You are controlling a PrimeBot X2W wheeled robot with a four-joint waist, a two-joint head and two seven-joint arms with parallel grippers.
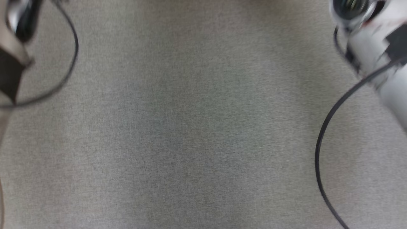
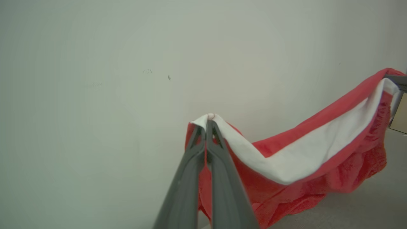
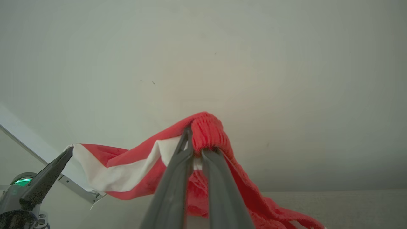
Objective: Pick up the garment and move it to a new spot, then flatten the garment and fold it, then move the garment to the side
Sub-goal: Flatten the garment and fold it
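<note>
Left wrist view, reader: how do the jaws stand, and where is the garment?

Legend: The left gripper [image 2: 208, 122] has its jaws pressed together, pinching a white-lined corner of the red garment [image 2: 302, 159]. The cloth sags away to the right, where the right gripper [image 2: 396, 78] holds its far corner against a pale wall [image 2: 95, 95].

Reader: And the right wrist view?

Legend: The right gripper's jaws are closed on a bunched red edge. From there the garment stretches left to the left gripper's tip. Its lower folds hang towards a grey surface [image 3: 349, 206]; whether they touch cannot be told.

Reader: What does the head view add?

Legend: Grey cloth-covered tabletop, blurred. A pale right forearm [image 1: 375, 47] sits at the upper right with a black cable [image 1: 321, 143] looping below it. A dark part of the left arm [image 1: 19, 22] sits at the upper left, with a second cable loop [image 1: 74, 47] beside it.
</note>
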